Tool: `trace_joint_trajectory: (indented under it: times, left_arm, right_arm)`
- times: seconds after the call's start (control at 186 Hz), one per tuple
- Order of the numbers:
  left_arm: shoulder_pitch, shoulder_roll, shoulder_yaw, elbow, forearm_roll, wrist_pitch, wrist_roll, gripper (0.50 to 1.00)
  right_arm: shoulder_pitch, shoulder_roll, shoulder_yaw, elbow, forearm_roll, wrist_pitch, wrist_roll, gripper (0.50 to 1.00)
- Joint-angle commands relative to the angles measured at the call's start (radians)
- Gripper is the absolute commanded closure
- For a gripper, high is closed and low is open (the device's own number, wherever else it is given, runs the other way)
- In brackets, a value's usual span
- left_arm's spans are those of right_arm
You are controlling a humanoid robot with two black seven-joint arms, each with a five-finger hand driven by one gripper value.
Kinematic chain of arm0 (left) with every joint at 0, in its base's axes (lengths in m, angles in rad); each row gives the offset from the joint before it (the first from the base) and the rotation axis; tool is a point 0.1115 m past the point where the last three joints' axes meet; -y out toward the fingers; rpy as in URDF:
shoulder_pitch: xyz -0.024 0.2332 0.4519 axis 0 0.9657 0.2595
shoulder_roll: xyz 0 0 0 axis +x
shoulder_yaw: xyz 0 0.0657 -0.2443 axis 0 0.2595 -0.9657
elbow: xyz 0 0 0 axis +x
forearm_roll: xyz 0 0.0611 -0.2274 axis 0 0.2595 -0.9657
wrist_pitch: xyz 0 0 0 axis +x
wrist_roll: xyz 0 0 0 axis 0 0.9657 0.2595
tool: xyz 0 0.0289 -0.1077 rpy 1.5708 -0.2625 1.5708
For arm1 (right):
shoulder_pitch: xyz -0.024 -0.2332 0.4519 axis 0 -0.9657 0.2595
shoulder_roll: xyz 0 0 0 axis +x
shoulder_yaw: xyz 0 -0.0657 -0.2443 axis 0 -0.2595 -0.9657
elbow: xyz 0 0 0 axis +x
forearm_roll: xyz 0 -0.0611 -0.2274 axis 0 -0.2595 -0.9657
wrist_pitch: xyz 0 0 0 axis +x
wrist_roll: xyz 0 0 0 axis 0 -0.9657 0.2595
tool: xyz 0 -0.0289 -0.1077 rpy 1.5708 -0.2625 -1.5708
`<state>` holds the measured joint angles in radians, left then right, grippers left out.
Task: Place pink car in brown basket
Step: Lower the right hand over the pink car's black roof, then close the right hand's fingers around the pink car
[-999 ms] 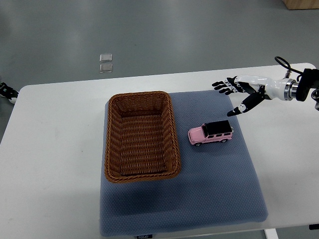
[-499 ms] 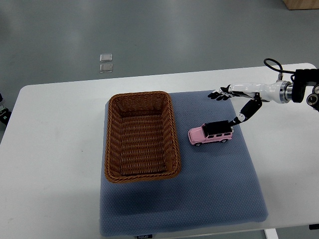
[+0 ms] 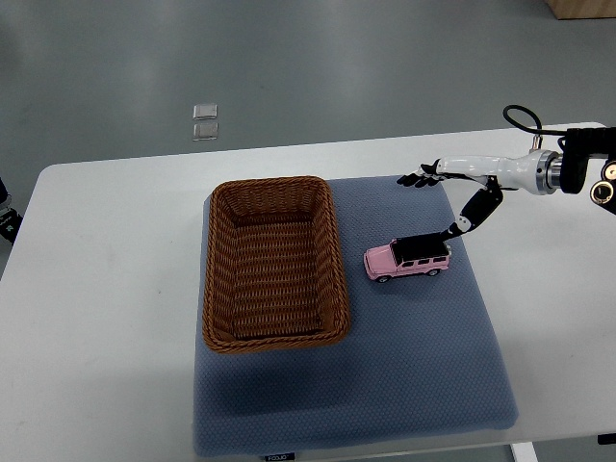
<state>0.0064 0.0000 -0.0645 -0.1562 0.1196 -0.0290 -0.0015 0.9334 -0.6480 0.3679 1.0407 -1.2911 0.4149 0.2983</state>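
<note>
A pink toy car with a black roof lies on the blue-grey mat, just right of the brown wicker basket. The basket holds nothing. My right hand reaches in from the right edge and hovers just above and behind the car's right end. Its fingers are spread flat toward the left, and the thumb points down to the car's rear roof corner. The hand holds nothing. Of the left arm only a dark tip shows at the left edge.
The white table carries the mat. Two small clear squares lie on the grey floor beyond the table. A wooden corner shows at the top right.
My right hand has moved left and down toward the car, its thumb now reaching the car's rear roof. The dark tip at the left edge shifted lower. Car and basket stayed put.
</note>
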Motion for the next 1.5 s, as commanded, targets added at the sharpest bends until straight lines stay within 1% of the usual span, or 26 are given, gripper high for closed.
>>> trace_joint_trajectory:
  times: [0.0,0.129,0.258,0.317,0.403,0.558,0.703,0.795,0.983,1.203,1.337,1.402,1.466,1.493]
  left_arm:
    - [0.001,0.0,0.0,0.0,0.0,0.0,0.0,0.5]
    - [0.0,0.0,0.0,0.001,0.0,0.0,0.0,0.5]
    - [0.0,0.0,0.0,0.0,0.0,0.0,0.0,0.5]
    - [0.001,0.0,0.0,0.0,0.0,0.0,0.0,0.5]
    - [0.0,0.0,0.0,0.0,0.0,0.0,0.0,0.5]
    - [0.001,0.0,0.0,0.0,0.0,0.0,0.0,0.5]
    - [0.0,0.0,0.0,0.0,0.0,0.0,0.0,0.5]
    - [0.001,0.0,0.0,0.0,0.0,0.0,0.0,0.5]
    - [0.001,0.0,0.0,0.0,0.0,0.0,0.0,0.5]
    - [0.001,0.0,0.0,0.0,0.0,0.0,0.0,0.5]
    - [0.0,0.0,0.0,0.0,0.0,0.0,0.0,0.5]
    - [0.0,0.0,0.0,0.0,0.0,0.0,0.0,0.5]
    - [0.001,0.0,0.0,0.0,0.0,0.0,0.0,0.5]
    - [0.001,0.0,0.0,0.0,0.0,0.0,0.0,0.5]
  right_arm:
    - [-0.019,-0.035,-0.018,0.051,-0.004,-0.034,-0.037,0.583]
    - [-0.03,-0.042,-0.05,0.071,-0.008,-0.117,-0.045,0.583]
    - [-0.044,-0.039,-0.053,0.117,-0.005,-0.134,-0.051,0.581]
    - [-0.048,-0.032,-0.053,0.131,-0.005,-0.153,-0.076,0.583]
    - [-0.067,-0.01,-0.053,0.131,-0.007,-0.171,-0.096,0.583]
    - [-0.091,0.024,-0.055,0.124,-0.019,-0.209,-0.096,0.581]
    - [-0.113,0.034,-0.055,0.117,-0.043,-0.216,-0.097,0.581]
    - [-0.13,0.059,-0.058,0.101,-0.063,-0.216,-0.103,0.583]
    - [-0.131,0.062,-0.072,0.078,-0.073,-0.248,-0.119,0.581]
    - [-0.13,0.077,-0.073,0.053,-0.071,-0.251,-0.123,0.587]
    - [-0.13,0.116,-0.073,0.055,-0.068,-0.251,-0.122,0.607]
    - [-0.13,0.117,-0.072,0.056,-0.066,-0.251,-0.122,0.63]
    - [-0.13,0.117,-0.072,0.056,-0.068,-0.251,-0.12,0.634]
    - [-0.13,0.117,-0.073,0.056,-0.068,-0.251,-0.122,0.644]
